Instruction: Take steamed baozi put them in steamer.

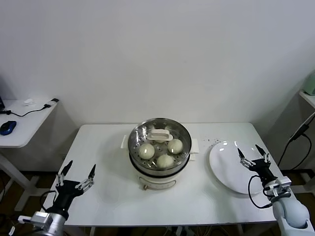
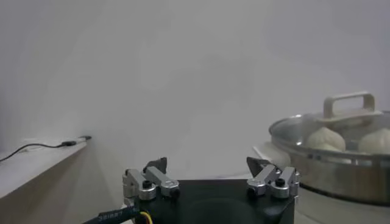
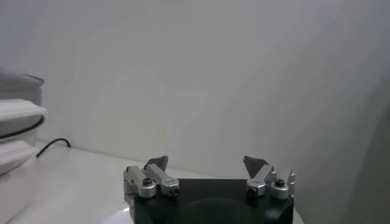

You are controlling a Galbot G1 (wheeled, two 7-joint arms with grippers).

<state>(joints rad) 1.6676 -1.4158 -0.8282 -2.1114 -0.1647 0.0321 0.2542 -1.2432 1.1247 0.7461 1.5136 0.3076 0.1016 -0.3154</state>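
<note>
White table (image 1: 108, 162) holds the lidded steamer (image 1: 158, 169) with three buns (image 1: 146, 151) visible; left claw (image 1: 77, 175) and right claw (image 1: 254, 156) hover wide open, empty. Reaching in would strike the lid (image 1: 160, 135).

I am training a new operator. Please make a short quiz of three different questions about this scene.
1. True or false: the plate holds a baozi.
2. How many baozi show through the lid on the steamer?
3. Which gripper is over the plate: A left, B right?

Key: 1 false, it is bare. 2 three show; the handle may hide more. 3 B, open; the left, open too, is at the table's front left.
</note>
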